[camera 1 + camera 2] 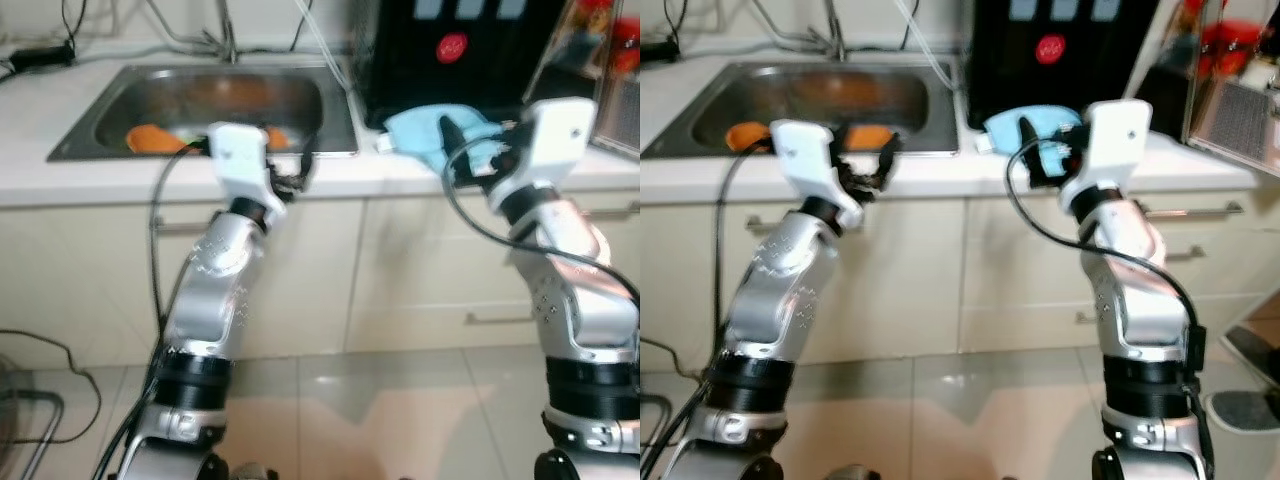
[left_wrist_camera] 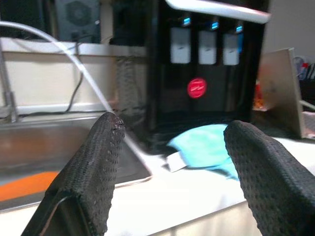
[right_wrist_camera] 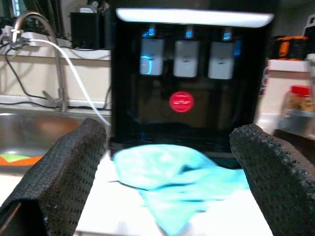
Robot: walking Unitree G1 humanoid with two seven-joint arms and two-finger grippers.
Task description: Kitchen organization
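Observation:
A light blue cloth (image 1: 420,128) lies crumpled on the white counter (image 1: 60,180), right in front of a black water dispenser (image 1: 450,50). My right gripper (image 1: 462,150) is open and hovers at the cloth's near edge; in the right wrist view the cloth (image 3: 172,169) lies between and just beyond the two black fingers (image 3: 64,167). Over the counter's front edge, beside the steel sink (image 1: 90,130), my left gripper (image 1: 298,172) is open and holds nothing. The left wrist view has the cloth (image 2: 206,147) ahead, past the sink's corner.
Orange items (image 1: 150,138) lie in the sink basin under a faucet (image 1: 228,40). A white hose (image 1: 325,45) runs along the dispenser's side. A clear container with red things (image 1: 600,40) stands at the far right. Cabinet drawers with handles (image 1: 500,318) lie below the counter.

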